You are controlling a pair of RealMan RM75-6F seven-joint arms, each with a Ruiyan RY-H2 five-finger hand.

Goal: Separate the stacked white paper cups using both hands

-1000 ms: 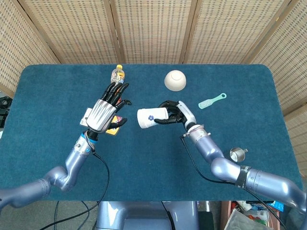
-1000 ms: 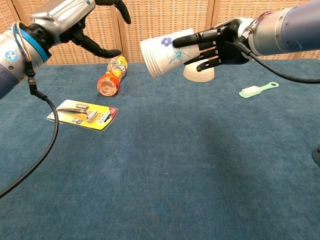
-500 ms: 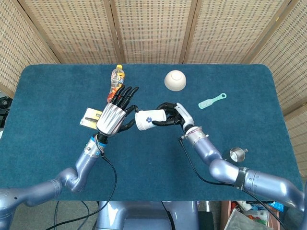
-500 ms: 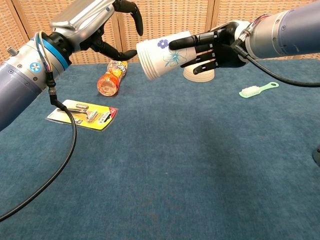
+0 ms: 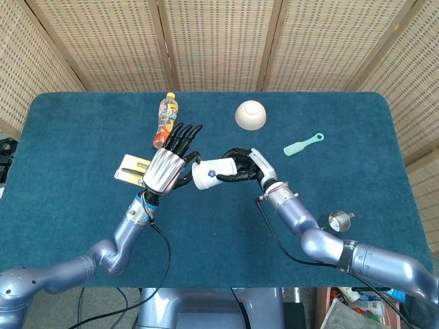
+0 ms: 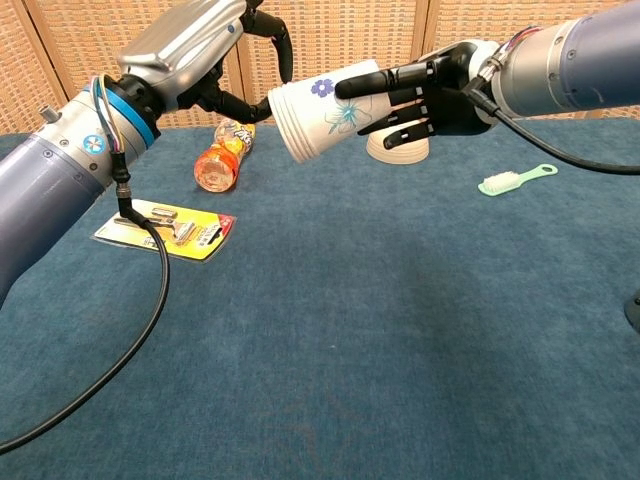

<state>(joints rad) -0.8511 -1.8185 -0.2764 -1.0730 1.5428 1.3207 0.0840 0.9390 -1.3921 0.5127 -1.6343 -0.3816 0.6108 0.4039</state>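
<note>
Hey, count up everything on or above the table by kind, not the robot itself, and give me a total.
Stacked white paper cups, held by the right hand: 1 stack
Orange drink bottle: 1
Packaged razor: 1
Upturned white bowl: 1
Green brush: 1
Small metal cup: 1
Total: 6

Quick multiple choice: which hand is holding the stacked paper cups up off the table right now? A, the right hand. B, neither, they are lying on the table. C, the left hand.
A: the right hand grips the stacked paper cups in the air, on their side, while the left hand, fingers spread, sits just at their rim without a clear hold.
</note>
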